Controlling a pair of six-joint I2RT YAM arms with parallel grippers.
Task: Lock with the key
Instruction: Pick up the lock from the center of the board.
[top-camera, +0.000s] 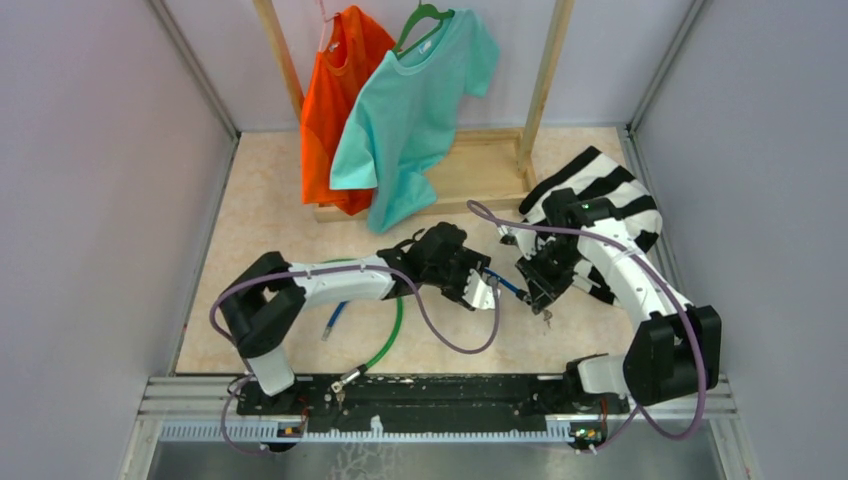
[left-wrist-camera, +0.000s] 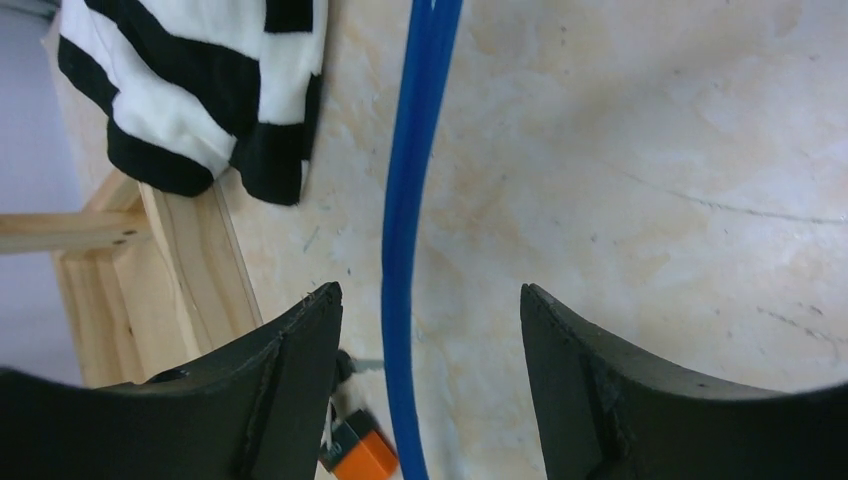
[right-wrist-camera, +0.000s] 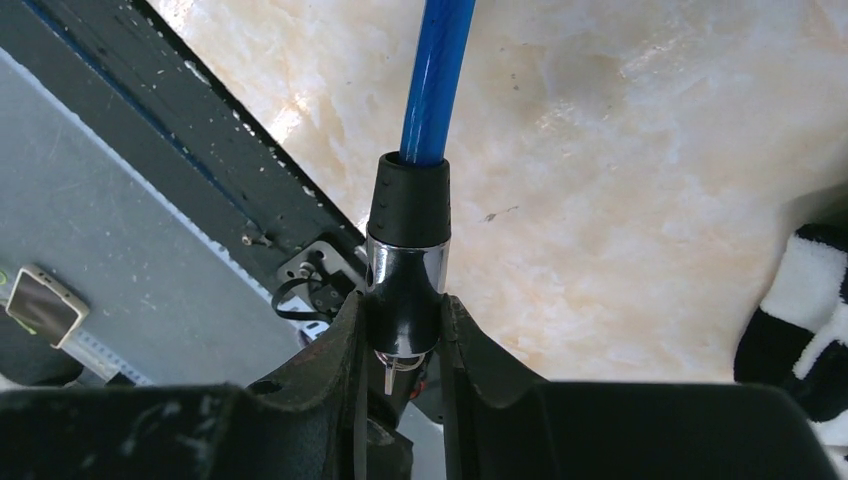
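The right end effector (right-wrist-camera: 405, 325) is clenched on the black-and-chrome lock barrel (right-wrist-camera: 408, 240), at the lower centre of its frame. The blue cable (right-wrist-camera: 436, 70) runs upward from the barrel. The left end effector (left-wrist-camera: 430, 300) is released, straddling the cable without touching it, over the table (left-wrist-camera: 650, 150).

High overview; both wrist close-ups on blue cable (left-wrist-camera: 403, 250)
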